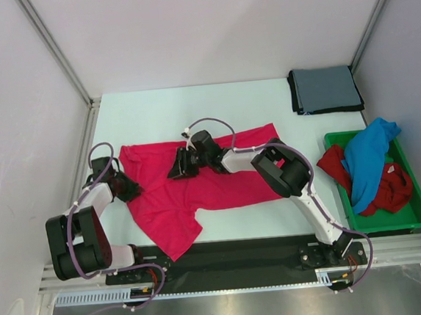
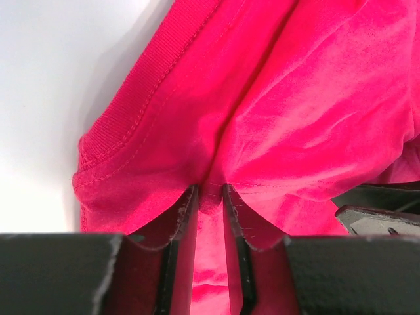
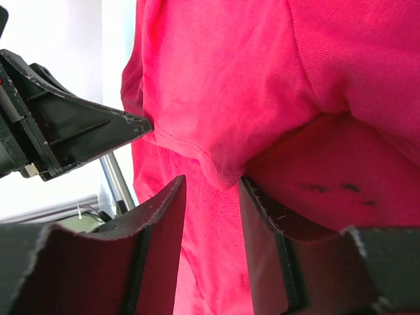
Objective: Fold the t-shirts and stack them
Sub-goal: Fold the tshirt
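1. Left gripper [image 1: 130, 186], seen from the top camera, sits at the left edge of the pink-red t-shirt [image 1: 198, 184]. The shirt lies spread but rumpled on the white table [image 1: 265, 108], with one lobe of cloth reaching toward the near edge.
2. In the same view, the right gripper [image 1: 176, 168] rests on the far half of that shirt, near its middle. From this height I cannot tell how either gripper's jaws stand.
3. The grey-blue t-shirt [image 1: 325, 88] is folded into a flat rectangle at the far right corner of the table, well apart from the pink-red one.
4. The green tray [image 1: 393, 224] is a rigid rectangular plastic bin with a raised rim, standing at the right side. Inside it, the bright blue t-shirt [image 1: 369, 155] lies crumpled over the darker red t-shirt [image 1: 394, 189].
5. In the left wrist view, the left gripper [image 2: 210, 197] has its black fingers [image 2: 180, 256] set narrow, with a pucker of pink-red cloth pinched between the tips. A ribbed band with double stitching runs up the left side, next to bare white table.
6. In the right wrist view, the right gripper [image 3: 213, 190] has its fingers [image 3: 161, 243] partly apart. A stitched hem fold of the same soft knit hangs loose between the tips and is not clamped. The finger pads look worn, with frayed edges.
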### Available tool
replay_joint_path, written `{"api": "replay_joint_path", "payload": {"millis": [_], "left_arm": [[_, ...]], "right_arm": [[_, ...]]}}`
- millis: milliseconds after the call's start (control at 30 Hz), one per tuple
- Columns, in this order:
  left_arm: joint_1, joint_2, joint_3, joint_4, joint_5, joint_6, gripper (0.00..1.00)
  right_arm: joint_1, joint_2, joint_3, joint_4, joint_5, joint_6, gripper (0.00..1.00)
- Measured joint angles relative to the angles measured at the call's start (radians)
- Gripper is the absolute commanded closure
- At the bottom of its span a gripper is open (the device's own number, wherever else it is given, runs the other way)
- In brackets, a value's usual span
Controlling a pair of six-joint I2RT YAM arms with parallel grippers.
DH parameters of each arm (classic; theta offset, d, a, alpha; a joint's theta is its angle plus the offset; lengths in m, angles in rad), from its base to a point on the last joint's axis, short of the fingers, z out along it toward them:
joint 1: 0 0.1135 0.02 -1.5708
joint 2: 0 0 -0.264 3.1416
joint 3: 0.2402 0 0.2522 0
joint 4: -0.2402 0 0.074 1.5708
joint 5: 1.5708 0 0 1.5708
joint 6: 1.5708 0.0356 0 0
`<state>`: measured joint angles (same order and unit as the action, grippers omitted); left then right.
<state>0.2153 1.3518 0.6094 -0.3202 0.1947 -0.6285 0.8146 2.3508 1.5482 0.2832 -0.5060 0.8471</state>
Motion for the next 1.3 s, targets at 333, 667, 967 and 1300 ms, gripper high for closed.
{"api": "replay_joint_path", "payload": {"millis": [333, 667, 967, 1300], "left_arm": [[0.0, -0.014, 0.0, 0.0, 0.002, -0.001, 0.93], [0.0, -0.053, 0.0, -0.001, 0.029, 0.0, 1.0], [0.0, -0.158, -0.01, -0.022, 0.053, -0.016, 1.0], [0.0, -0.231, -0.101, -0.042, 0.074, -0.071, 1.0]], "right_arm": [[0.0, 0.0, 0.0, -0.002, 0.009, 0.011, 0.58], [0.0, 0.018, 0.031, -0.049, 0.031, 0.001, 0.99], [-0.011, 0.008, 0.049, -0.137, 0.01, -0.045, 1.0], [-0.031, -0.013, 0.05, -0.192, -0.047, -0.07, 1.0]]}}
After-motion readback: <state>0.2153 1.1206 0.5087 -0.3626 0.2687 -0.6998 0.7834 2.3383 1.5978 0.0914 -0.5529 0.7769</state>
